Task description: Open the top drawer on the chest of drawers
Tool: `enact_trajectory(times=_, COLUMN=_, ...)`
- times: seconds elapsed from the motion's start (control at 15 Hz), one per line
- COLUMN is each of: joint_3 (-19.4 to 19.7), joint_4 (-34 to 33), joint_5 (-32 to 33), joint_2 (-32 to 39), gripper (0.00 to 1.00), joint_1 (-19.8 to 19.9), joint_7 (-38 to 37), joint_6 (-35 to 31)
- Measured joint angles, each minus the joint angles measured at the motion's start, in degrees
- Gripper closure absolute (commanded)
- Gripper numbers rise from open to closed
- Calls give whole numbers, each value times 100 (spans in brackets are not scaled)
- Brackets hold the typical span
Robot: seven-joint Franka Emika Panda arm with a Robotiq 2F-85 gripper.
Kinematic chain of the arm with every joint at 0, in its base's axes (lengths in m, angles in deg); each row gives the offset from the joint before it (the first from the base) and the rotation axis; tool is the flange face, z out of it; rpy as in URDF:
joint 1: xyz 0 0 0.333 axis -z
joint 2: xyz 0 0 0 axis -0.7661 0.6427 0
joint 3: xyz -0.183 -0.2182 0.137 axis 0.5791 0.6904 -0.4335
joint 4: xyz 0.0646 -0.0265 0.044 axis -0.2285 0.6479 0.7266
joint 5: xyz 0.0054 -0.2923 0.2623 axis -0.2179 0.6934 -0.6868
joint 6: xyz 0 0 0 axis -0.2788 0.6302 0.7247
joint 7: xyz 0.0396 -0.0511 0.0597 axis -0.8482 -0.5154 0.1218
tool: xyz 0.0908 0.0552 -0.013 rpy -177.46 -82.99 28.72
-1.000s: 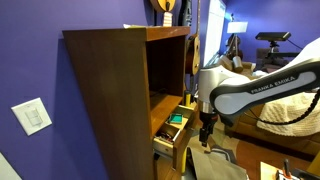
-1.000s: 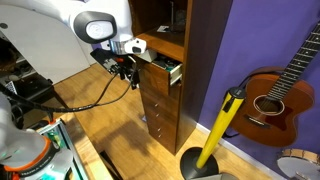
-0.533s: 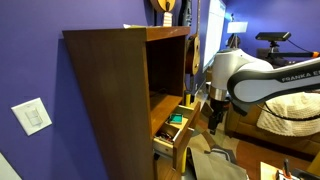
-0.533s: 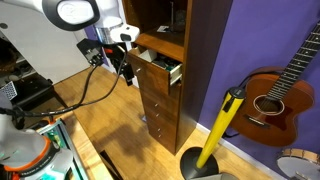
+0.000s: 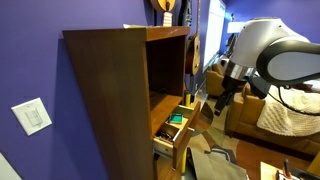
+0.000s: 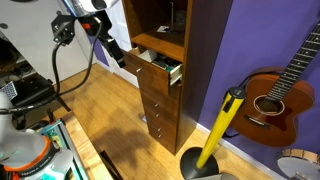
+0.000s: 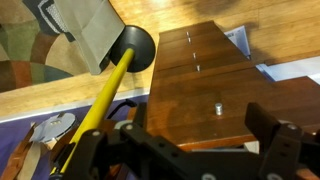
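Observation:
The brown wooden chest of drawers point(image 5: 110, 100) stands against the purple wall and shows in both exterior views point(image 6: 165, 110). Its top drawer point(image 5: 172, 132) is pulled out, with small items inside, and juts from the front in an exterior view point(image 6: 158, 66). In the wrist view the drawer front with its small metal knob point(image 7: 218, 107) lies well below my fingers. My gripper point(image 7: 195, 142) is open and empty. It hangs in the air away from the drawer in both exterior views point(image 5: 222, 102) point(image 6: 118, 56).
A yellow pole on a round black base point(image 6: 215, 135) stands beside the chest and also shows in the wrist view point(image 7: 110, 85). A guitar point(image 6: 275, 95) leans on the wall. A sofa point(image 5: 275, 115) is behind the arm. A light switch point(image 5: 33, 117) is on the wall.
My gripper has drawn back and risen away from the drawer front. The top drawer stays pulled out where it was.

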Motion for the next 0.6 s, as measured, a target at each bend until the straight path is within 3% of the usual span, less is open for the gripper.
enact_trajectory(times=0.6, joint_3=-84, joint_4=-675, joint_5=-37, joint_2=-337, gripper=0, joint_1=75, joint_7=-539, joint_6=178)
